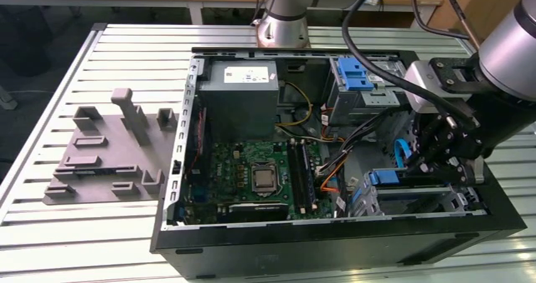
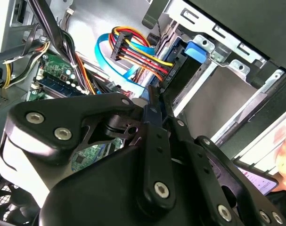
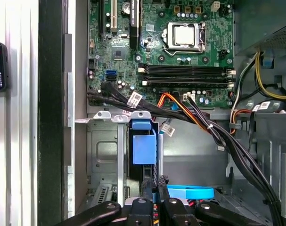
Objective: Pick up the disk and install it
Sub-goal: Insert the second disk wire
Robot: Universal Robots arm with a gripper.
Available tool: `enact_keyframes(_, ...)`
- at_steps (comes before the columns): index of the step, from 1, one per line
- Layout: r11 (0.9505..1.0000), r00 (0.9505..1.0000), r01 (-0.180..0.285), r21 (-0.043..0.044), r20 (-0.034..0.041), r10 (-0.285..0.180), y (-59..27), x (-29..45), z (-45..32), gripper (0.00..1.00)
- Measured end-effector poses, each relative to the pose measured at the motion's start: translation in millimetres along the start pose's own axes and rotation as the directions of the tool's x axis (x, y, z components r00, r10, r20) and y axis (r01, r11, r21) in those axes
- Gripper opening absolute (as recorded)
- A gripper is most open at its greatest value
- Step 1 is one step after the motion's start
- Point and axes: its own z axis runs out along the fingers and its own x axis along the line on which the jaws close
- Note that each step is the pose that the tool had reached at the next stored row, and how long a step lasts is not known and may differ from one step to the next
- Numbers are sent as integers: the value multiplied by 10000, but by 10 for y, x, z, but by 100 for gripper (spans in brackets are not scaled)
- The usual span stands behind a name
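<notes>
**Exterior view.**
- Landmark: motherboard [image 1: 260,170], lying flat in the open computer case [image 1: 335,236].
- Drive cage [image 1: 423,198]: off the motherboard toward the exterior view's right, in the case's corner.
- The disk [image 1: 387,177]: standing on edge in that cage, blue carrier end toward the motherboard.
- Gripper [image 1: 448,160]: directly above the cage, on the side of the disk away from the motherboard, reaching down into the case.

**Second wrist view.**
- The disk [image 2: 187,61] reads as a thin dark slab with blue trim, running at a slant away from the gripper [image 2: 157,101] into the metal cage.
- Its long axis is at a slant to the fingers [image 2: 154,136].
- A bundle of coloured cables [image 2: 133,52] crosses just beside it, on the motherboard side.
- The fingers are drawn close together with the slab's near edge between them. Judged a pinch grip on the disk, though the contact itself is partly hidden.

**First wrist view.**
- The disk [image 3: 143,148] stands edge-on between the cage's walls [image 3: 102,155], with the motherboard [image 3: 180,47] beyond it.
- The gripper [image 3: 154,205] is at the disk's near end, away from the motherboard.
- Judgement: the disk looks largely seated in its slot. It lies dead ahead of the fingertips, so the axis that counts runs lengthwise toward the motherboard.
</notes>
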Motion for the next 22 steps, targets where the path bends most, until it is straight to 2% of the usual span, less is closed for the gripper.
enact_keyframes(22,10000,10000,0,0,1,0,-21,3,39,16)
